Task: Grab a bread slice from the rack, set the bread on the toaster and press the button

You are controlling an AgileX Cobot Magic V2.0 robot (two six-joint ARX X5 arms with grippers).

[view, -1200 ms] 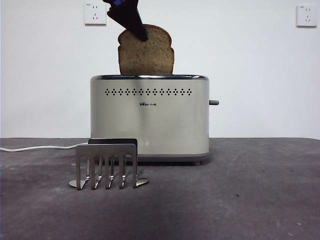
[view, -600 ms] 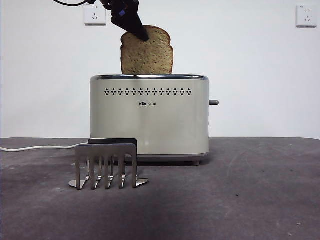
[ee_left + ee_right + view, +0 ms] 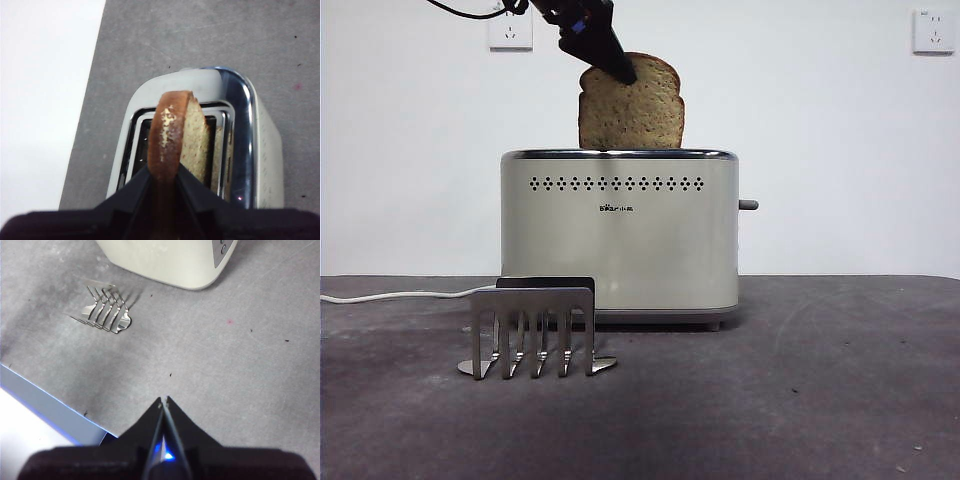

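Rightward across the front view is where the slice of bread [image 3: 632, 104] has gone since a second ago, carried with the left gripper [image 3: 616, 66] from over the toaster's middle-left toward its centre, and tilted a little. Its lower edge sits at the chrome rim of the toaster [image 3: 619, 233], apparently just entering a slot. From the left wrist camera, the two black jaws clamp the slice's [image 3: 176, 135] brown crust between them, with the open slots of the toaster [image 3: 265, 145] directly beyond the jaw tips.

My worry is the tilt: if the slice goes down slightly skewed, a corner could catch on the slot rim and the bread may bend, tear or slip in the grip.

The right gripper [image 3: 164, 401] waits over bare table, jaws pressed together on nothing, the rack [image 3: 106, 310] well ahead of its tips.

Count: one slice, one toaster, one rack [image 3: 534, 328] now empty, one button [image 3: 748, 205] untouched, two wall sockets [image 3: 510, 28].
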